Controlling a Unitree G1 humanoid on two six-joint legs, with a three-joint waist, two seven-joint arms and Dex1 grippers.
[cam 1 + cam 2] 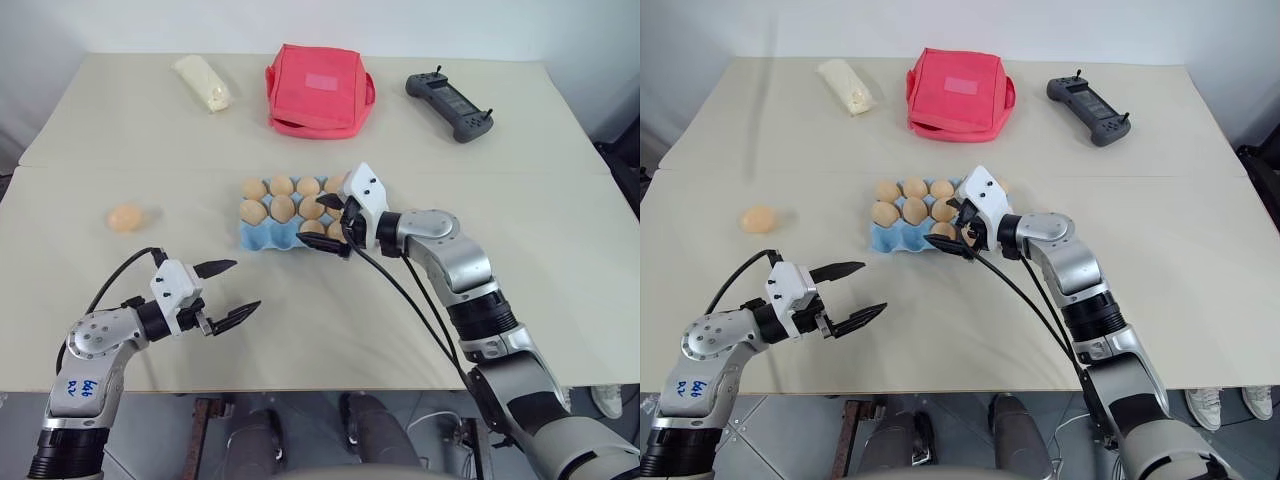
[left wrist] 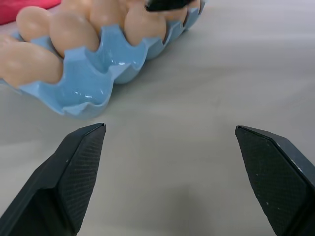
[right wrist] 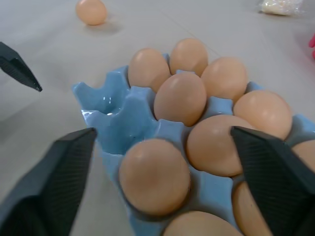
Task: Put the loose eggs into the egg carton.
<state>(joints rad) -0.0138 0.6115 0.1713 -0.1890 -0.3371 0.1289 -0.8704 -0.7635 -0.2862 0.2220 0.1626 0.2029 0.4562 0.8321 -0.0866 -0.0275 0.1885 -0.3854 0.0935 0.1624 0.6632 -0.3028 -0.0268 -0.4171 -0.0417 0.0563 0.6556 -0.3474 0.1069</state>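
Pale orange-tan against the beige table (image 1: 300, 330), one loose egg (image 1: 125, 217) lies well to the left of the egg carton (image 1: 262, 236), its long axis roughly across the table. Nearer to it than the other arm, the left gripper (image 1: 228, 291) hovers in front of the carton's left end, fingers spread wide and holding nothing, pointed toward the carton, so the egg sits off to its far left side; by my reading, that arm is the one placed to fetch it. At the carton's right end the right gripper (image 1: 332, 222) hangs over the filled cups, jaws apart and empty in its wrist view, an egg (image 3: 154, 175) seated in the cup between them. That gripper hides the carton's right-hand cups from the head camera, so free cups there cannot be counted; two empty cups show at the left corner.
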